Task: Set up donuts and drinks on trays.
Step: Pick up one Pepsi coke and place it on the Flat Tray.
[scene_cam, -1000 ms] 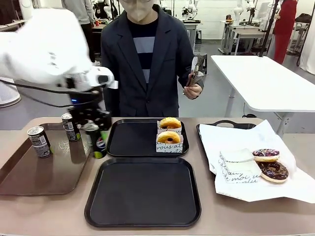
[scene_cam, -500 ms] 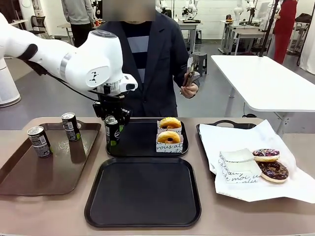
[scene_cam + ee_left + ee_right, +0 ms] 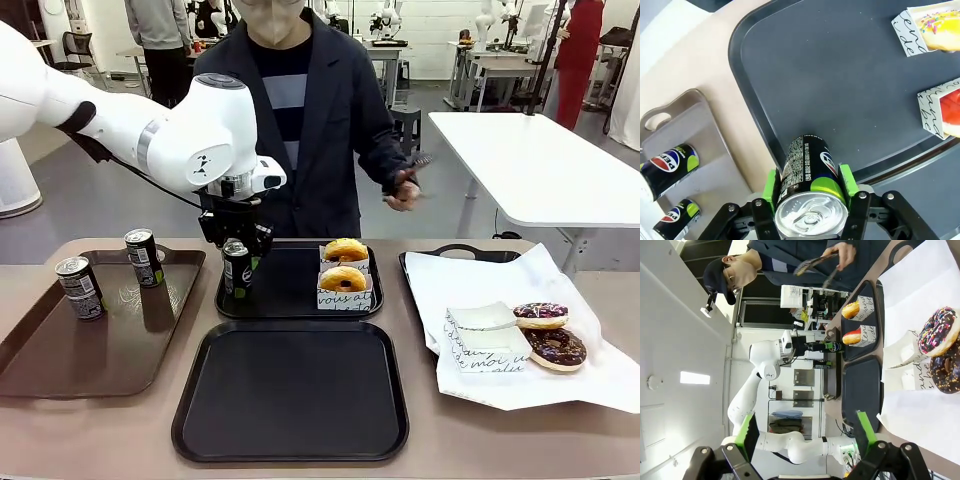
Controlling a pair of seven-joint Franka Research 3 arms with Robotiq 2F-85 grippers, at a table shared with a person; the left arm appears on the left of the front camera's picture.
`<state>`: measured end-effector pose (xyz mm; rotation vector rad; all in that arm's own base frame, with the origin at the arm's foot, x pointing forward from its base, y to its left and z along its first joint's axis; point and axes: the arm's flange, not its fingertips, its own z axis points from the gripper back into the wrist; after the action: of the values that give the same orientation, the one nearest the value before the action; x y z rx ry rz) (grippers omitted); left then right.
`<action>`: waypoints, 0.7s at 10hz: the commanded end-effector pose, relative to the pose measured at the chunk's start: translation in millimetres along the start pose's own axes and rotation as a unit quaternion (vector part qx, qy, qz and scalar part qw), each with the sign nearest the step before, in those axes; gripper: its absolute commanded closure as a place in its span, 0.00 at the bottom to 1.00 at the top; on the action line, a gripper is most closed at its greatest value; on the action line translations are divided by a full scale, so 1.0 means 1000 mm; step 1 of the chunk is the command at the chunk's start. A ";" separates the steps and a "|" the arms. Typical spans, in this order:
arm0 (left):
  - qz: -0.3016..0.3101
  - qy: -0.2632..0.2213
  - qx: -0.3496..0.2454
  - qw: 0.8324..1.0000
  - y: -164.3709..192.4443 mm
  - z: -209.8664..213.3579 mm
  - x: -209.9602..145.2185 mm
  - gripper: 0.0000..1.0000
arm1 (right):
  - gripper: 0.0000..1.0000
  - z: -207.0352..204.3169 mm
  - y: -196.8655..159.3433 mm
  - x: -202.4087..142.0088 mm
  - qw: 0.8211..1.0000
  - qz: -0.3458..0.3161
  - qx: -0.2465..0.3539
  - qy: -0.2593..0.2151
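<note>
My left gripper [image 3: 237,255] is shut on a black drink can [image 3: 237,272] that stands upright over the left part of the far black tray [image 3: 290,288]. In the left wrist view the green pads [image 3: 771,184] clamp the can [image 3: 809,172] from both sides. I cannot tell whether the can touches the tray [image 3: 840,85]. A yellow-topped donut and a red-topped donut sit in white holders on that tray's right side. The near black tray [image 3: 292,390] holds nothing. My right gripper [image 3: 806,432] is open, with nothing between its fingers.
Two more cans [image 3: 78,287] [image 3: 144,257] stand on the brown tray [image 3: 60,350] at left. On the paper-lined handled tray [image 3: 470,255] at right lie a purple donut [image 3: 540,315], a chocolate donut [image 3: 556,347] and an empty holder [image 3: 485,335]. The person holds tongs [image 3: 410,165].
My left arm carried the can rightward from the brown tray's edge to over the far black tray. The person's hand with the tongs moved lower and to the right.
</note>
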<state>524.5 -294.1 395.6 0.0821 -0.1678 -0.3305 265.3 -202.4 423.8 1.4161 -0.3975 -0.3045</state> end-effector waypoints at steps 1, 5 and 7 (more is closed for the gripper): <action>0.012 -0.004 -0.011 1.000 -0.005 -0.005 0.002 0.42 | 0.00 -0.001 0.000 0.002 1.000 0.010 0.011 -0.005; 0.010 0.005 -0.027 1.000 -0.003 -0.008 -0.001 0.00 | 0.00 -0.001 0.000 0.002 1.000 0.010 0.011 -0.005; 0.007 0.003 -0.034 0.999 -0.004 0.003 -0.009 0.00 | 0.00 -0.001 0.000 0.002 1.000 0.010 0.011 -0.005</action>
<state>523.2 -298.1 388.8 0.0349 -0.1436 -0.3085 265.3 -202.4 423.9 1.4161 -0.3975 -0.3045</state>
